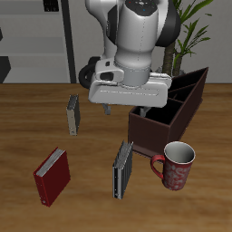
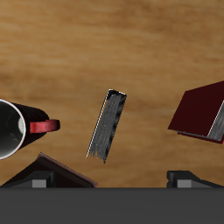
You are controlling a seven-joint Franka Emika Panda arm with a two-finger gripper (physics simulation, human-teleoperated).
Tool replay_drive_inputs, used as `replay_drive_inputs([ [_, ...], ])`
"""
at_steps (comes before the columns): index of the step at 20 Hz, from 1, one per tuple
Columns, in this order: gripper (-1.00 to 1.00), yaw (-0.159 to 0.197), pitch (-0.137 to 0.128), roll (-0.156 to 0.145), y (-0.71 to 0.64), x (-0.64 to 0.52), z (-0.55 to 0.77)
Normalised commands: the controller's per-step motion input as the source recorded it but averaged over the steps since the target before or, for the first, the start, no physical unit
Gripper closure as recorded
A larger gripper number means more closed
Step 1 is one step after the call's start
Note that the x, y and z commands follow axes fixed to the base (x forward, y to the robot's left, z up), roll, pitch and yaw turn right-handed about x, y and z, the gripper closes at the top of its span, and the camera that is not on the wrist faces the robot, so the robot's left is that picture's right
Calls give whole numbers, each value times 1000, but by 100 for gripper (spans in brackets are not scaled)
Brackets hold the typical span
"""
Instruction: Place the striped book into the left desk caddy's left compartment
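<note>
End effector (image 1: 124, 107) hung released, fingers spread wide, gripping nothing and touching nothing, above the striped book (image 2: 106, 125), which stood upright on the counter (image 1: 91, 149) between the mug (image 1: 176, 164) and red book (image 1: 52, 175), beside the left desk caddy (image 1: 172, 107).

Striped book (image 1: 122, 169) near table front, between red book (image 1: 52, 176) and mug (image 1: 178, 164); caddy (image 1: 172, 107) behind mug.

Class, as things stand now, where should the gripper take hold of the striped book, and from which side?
Grip the striped book across its thin thickness near mid-length, coming from above: it stands flat-sided and narrow on the table, beside the mug, with its upper edge exposed.
</note>
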Motion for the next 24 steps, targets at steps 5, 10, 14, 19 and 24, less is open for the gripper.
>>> replay_drive_inputs([
  [5, -100, -8, -63, -1, 8, 100, -259],
  [10, -100, -27, 5, -9, -92, 112, -384],
  [14, -100, -41, 4, -50, -162, 60, -411],
  [19, -100, -22, 24, -11, -30, 60, -369],
  [24, -100, -29, 47, 13, 25, 99, -415],
])
